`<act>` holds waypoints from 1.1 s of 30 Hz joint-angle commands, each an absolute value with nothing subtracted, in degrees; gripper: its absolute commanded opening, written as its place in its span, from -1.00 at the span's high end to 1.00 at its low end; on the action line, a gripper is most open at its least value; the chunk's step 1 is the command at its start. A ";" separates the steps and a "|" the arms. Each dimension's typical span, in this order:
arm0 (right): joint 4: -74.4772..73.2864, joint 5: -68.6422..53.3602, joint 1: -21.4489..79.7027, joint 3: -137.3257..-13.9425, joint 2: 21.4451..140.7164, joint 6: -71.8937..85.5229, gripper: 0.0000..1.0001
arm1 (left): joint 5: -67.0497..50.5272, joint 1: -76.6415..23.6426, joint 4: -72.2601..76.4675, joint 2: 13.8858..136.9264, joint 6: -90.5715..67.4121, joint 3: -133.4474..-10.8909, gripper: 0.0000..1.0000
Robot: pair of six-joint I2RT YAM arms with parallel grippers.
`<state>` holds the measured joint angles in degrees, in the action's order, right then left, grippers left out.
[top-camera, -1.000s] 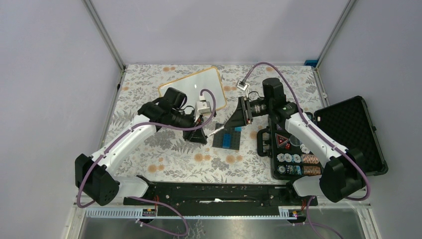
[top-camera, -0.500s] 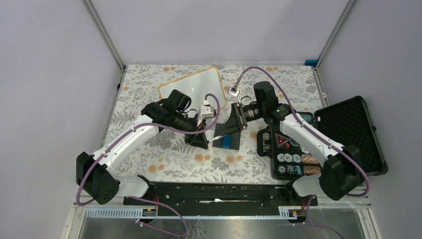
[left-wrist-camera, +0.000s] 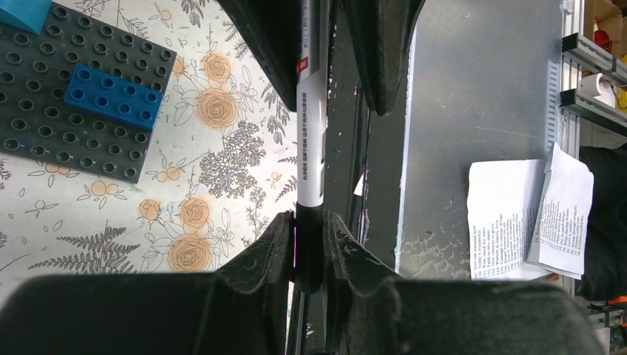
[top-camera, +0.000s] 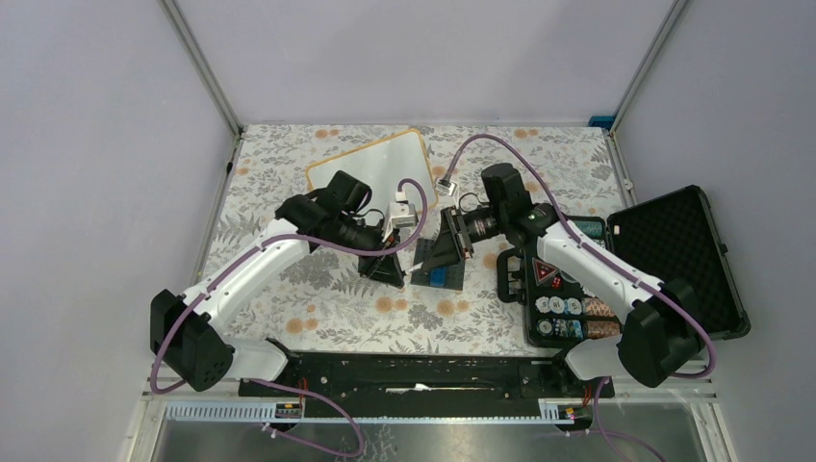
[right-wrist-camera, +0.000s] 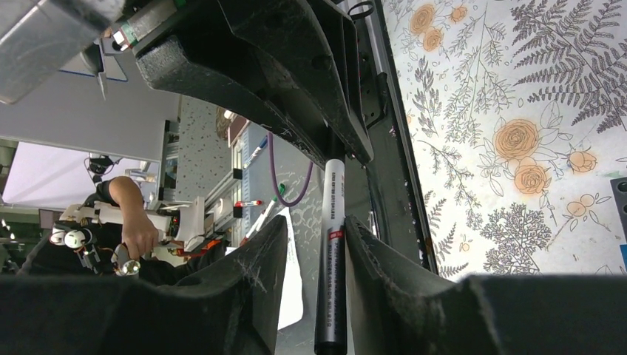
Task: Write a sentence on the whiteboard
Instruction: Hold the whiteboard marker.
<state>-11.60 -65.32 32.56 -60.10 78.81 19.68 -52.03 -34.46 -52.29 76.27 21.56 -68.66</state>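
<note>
The whiteboard lies at the back left of the table, partly behind my left arm; no sentence shows on its visible part. Above the table's middle a white marker with a black cap is held level between both grippers. My left gripper is shut on the capped end. My right gripper faces it, open, its fingers straddling the marker barrel. One finger touches the barrel and a gap shows beside the other.
A dark grey brick plate with blue bricks lies just under the grippers. An open black case of poker chips sits at the right. Printed sheets lie beyond the table's near edge.
My right arm has swung left to the marker, and its jaws have narrowed around the barrel. The left gripper has kept its hold and shifted slightly right.
</note>
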 commanded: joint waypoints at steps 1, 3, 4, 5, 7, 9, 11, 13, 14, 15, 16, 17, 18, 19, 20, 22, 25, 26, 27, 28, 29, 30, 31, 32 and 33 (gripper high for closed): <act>-12.24 -65.36 34.27 -59.76 79.01 18.69 0.21 | -53.47 -34.61 -50.54 76.82 22.49 -71.87 1.00; -12.23 -65.16 34.61 -59.39 79.18 18.67 0.23 | -53.67 -34.78 -50.58 76.91 22.58 -71.98 1.00; -12.26 -65.06 34.75 -59.29 79.27 18.71 0.23 | -53.66 -34.99 -50.54 76.97 22.63 -71.95 1.00; -12.33 -64.98 34.80 -59.24 79.29 18.65 0.23 | -53.62 -35.17 -50.58 76.99 22.67 -71.86 1.00; -12.22 -64.87 34.87 -59.32 79.38 18.65 0.24 | -53.57 -35.37 -50.54 76.93 22.89 -71.60 1.00; -12.27 -64.78 34.99 -59.40 79.44 18.72 0.24 | -53.41 -35.57 -50.57 76.78 22.98 -71.44 1.00; -12.29 -64.78 35.10 -59.50 79.58 18.74 0.24 | -53.38 -35.75 -50.59 76.69 23.03 -71.47 1.00; -12.21 -64.78 35.14 -59.59 79.71 18.75 0.17 | -53.35 -35.93 -50.55 76.59 23.04 -71.41 1.00; -12.20 -64.73 35.13 -59.68 79.81 18.86 0.14 | -53.23 -36.13 -50.54 76.60 23.06 -71.39 1.00; -12.14 -64.69 35.14 -59.72 79.82 18.91 0.13 | -52.97 -36.27 -50.54 76.66 23.02 -71.40 1.00; -12.13 -64.64 35.15 -59.80 79.81 18.93 0.14 | -52.97 -36.44 -50.56 76.73 23.04 -71.37 1.00; -12.19 -64.54 35.15 -59.85 79.89 18.90 0.15 | -52.95 -36.51 -50.54 76.74 23.06 -71.39 1.00; -12.17 -64.44 35.15 -59.90 79.88 18.90 0.18 | -52.79 -36.76 -50.58 76.74 23.11 -71.38 1.00; -12.09 -64.43 35.16 -59.78 79.88 19.09 0.21 | -52.67 -36.82 -50.54 76.81 23.11 -71.31 1.00; -11.78 -64.42 35.13 -59.58 79.81 19.33 0.22 | -52.65 -36.87 -50.54 76.83 23.16 -71.28 1.00; -11.72 -64.27 35.08 -59.51 79.73 19.36 0.21 | -52.56 -37.06 -50.54 76.91 23.16 -71.20 1.00; -11.69 -64.31 35.13 -59.61 79.55 19.39 0.22 | -52.28 -37.18 -50.55 76.91 23.07 -71.11 1.00; -11.71 -64.38 35.11 -59.59 79.52 19.40 0.25 | -52.05 -37.18 -50.54 76.93 23.03 -71.10 1.00; -11.73 -64.38 35.14 -59.67 79.49 19.40 0.27 | -51.90 -37.18 -50.56 76.93 23.01 -71.09 1.00; -11.76 -64.46 35.12 -59.68 79.40 19.33 0.32 | -51.78 -37.18 -50.54 76.95 22.94 -71.07 1.00; -11.74 -64.65 35.15 -59.69 79.41 19.28 0.39 | -51.84 -37.21 -50.58 76.99 22.90 -70.95 1.00; -11.73 -64.70 35.13 -59.64 79.39 19.23 0.45 | -51.79 -37.16 -50.54 77.08 22.77 -70.91 1.00; -11.71 -64.69 35.14 -59.60 79.37 19.22 0.52 | -51.70 -37.18 -50.54 77.08 22.72 -70.87 1.00; -11.79 -64.69 35.14 -59.55 79.30 19.20 0.58 | -51.64 -37.18 -50.58 77.12 22.69 -70.72 1.00; -11.84 -64.69 35.10 -59.53 79.28 19.19 0.62 | -51.51 -37.18 -50.54 77.01 22.75 -70.71 1.00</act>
